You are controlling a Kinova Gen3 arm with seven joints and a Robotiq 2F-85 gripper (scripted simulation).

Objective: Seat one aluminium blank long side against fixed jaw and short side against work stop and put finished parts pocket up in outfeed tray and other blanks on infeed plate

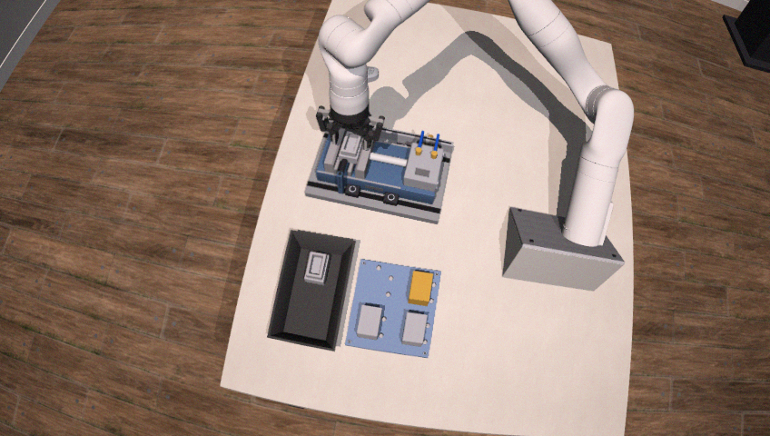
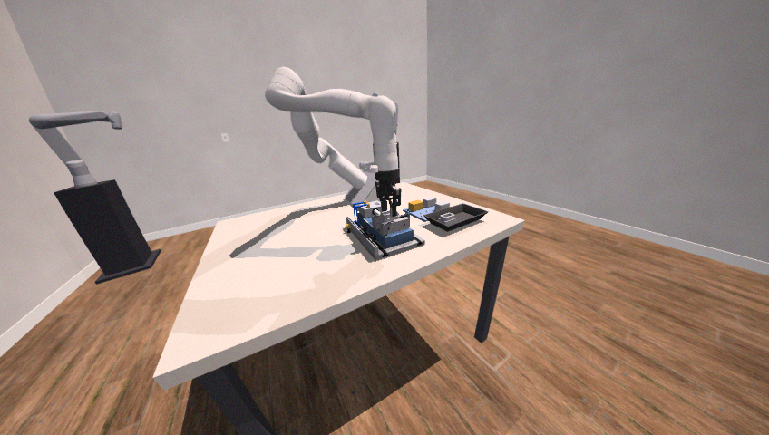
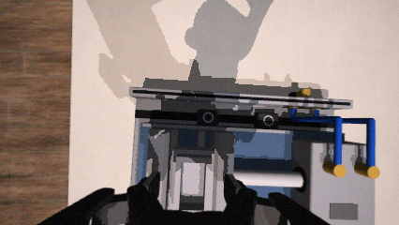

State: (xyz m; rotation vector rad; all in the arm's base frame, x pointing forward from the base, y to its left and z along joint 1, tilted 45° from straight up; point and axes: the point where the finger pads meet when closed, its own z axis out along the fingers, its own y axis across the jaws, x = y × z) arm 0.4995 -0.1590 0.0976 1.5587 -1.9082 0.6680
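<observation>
Finished part [image 1: 350, 146], pocket up, sits in the vise [image 1: 378, 173] opening between the parted fingers of the pincer [image 3: 191, 182], which grips nothing. Nearer on the tabletop [image 1: 486, 334], another finished part [image 1: 316, 268] lies in the outfeed tray [image 1: 281, 292]. Beside it, the infeed plate [image 1: 391, 270] carries a brass blank [image 1: 420, 286] and two aluminium blanks [image 1: 370, 321].

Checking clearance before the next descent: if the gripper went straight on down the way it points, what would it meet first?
Probably the grey part with a pocket lying in the vise; the open gripper hangs right over it, its fingers astride it.
</observation>
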